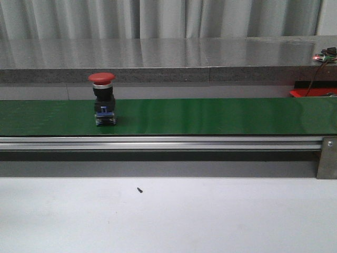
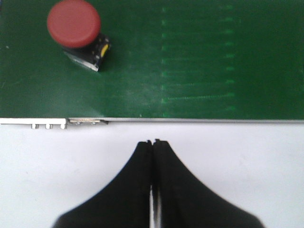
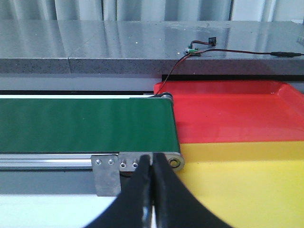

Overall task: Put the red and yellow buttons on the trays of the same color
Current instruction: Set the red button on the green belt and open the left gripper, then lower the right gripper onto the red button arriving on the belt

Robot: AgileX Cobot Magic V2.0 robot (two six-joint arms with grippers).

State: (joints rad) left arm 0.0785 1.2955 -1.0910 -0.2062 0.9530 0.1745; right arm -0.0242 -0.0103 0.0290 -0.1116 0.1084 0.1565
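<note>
Front view, red button [image 1: 103, 98] upright on green belt [image 1: 210, 116], cap up, left pincer [image 2: 152, 142] and right pincer [image 3: 152, 156] both closed, empty.

A lab or workshop test bench: green conveyor belt [image 1: 210, 116], aluminium rail [image 1: 158, 142], loose wired circuit board [image 3: 192, 50].

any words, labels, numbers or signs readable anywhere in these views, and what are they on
No readable text in any view.
Red button: a yellow patch on the side of its black body, too small and blurred to tell if it carries print.
Green belt: no markings.
Red tray and yellow tray: plain.
Small circuit board on the grey ledge: too small to read.
</note>
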